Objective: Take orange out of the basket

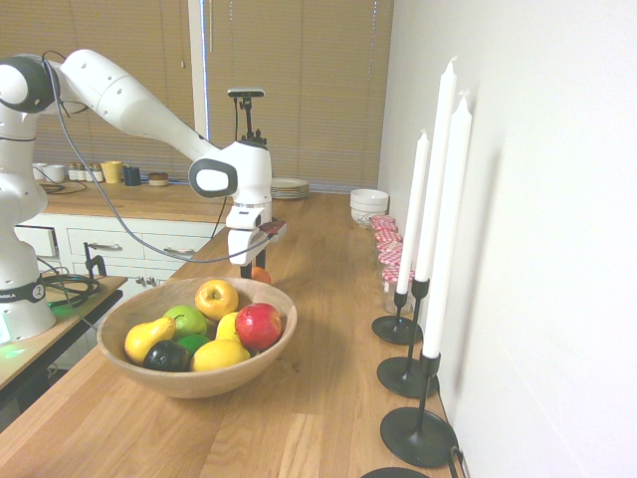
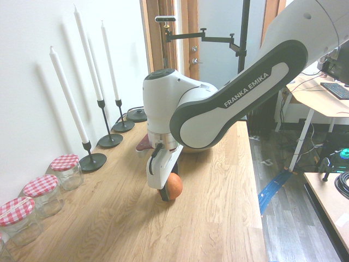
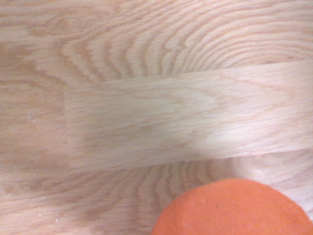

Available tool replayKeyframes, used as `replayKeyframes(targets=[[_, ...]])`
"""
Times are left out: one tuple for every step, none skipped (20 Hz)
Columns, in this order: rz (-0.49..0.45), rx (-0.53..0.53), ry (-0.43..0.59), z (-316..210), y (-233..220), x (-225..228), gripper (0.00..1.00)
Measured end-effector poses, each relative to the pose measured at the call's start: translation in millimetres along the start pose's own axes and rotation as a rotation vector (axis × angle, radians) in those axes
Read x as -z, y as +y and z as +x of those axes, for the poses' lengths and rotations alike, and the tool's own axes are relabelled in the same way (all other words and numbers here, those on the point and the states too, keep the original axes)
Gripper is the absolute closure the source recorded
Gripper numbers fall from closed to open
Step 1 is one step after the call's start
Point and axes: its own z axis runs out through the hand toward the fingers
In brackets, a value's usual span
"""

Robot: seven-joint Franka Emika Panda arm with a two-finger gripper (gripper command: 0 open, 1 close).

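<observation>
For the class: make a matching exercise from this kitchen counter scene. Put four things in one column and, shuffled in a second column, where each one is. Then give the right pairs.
Things
1. round matte orange
2. shiny red apple
3. glass jars with red checked lids
4. tall white candles in black holders

Places
A. in a row along the white wall, standing upright
B. inside the wide light wooden basket
C. on the wooden counter, outside the basket, at the gripper
D. on the counter near the wall, beyond the candles in the first exterior view

Pairs: 1-C, 2-B, 3-D, 4-A
</observation>
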Motion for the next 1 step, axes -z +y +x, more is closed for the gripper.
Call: replayKeyframes(targets=[[0.000,-0.001,0.001,0.3,0.3,0.4,0.00]])
